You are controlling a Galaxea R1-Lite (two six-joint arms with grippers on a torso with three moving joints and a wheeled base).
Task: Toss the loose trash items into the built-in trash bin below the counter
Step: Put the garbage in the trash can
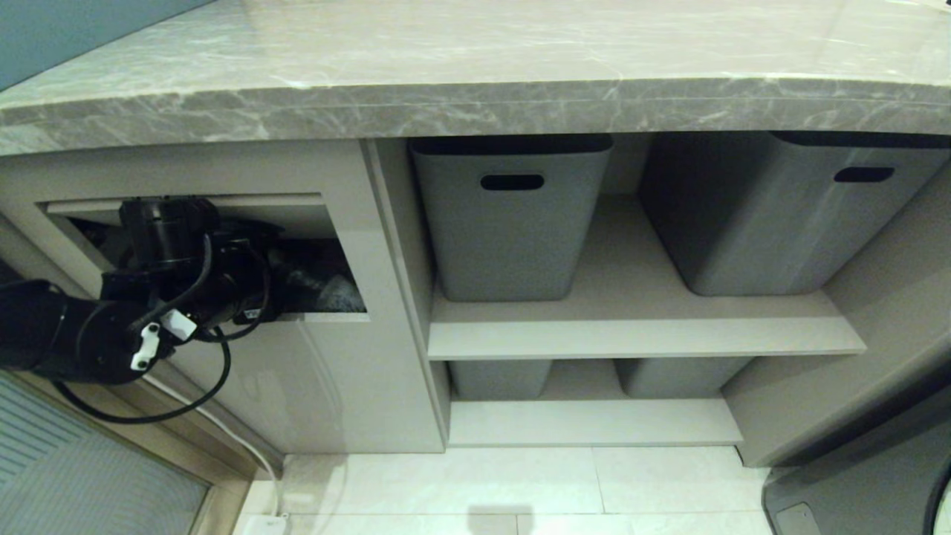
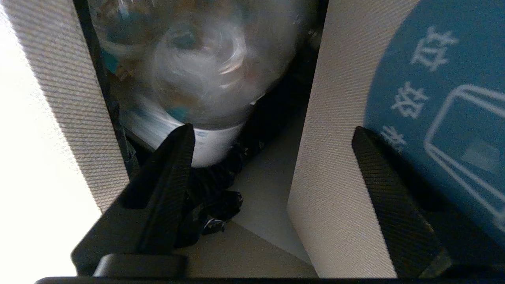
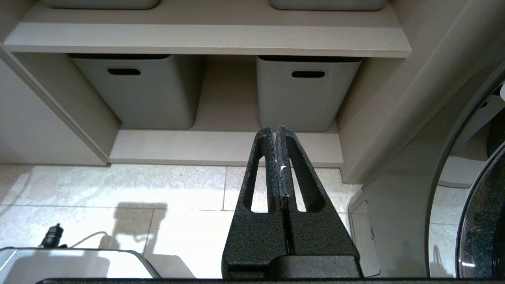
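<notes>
Left end effector (image 2: 272,138): reaches into the bin (image 1: 223,260) opening under the surface (image 1: 475,104), far left of scene, pushing the flap (image 2: 343,157) inward. Fingers (image 2: 173,165) spread wide, gripping nothing. Bottle (image 2: 205,79): straight ahead of the fingertips, inside the bin, clear of both fingers, blurred; its round end faces the wrist, so its long axis seems to run away from the fingers. Next bottle: not in view. Grey bins (image 1: 513,223): on shelves right of the flap. Right end effector (image 3: 278,157): parked low on the right, fingers pressed together, empty.
</notes>
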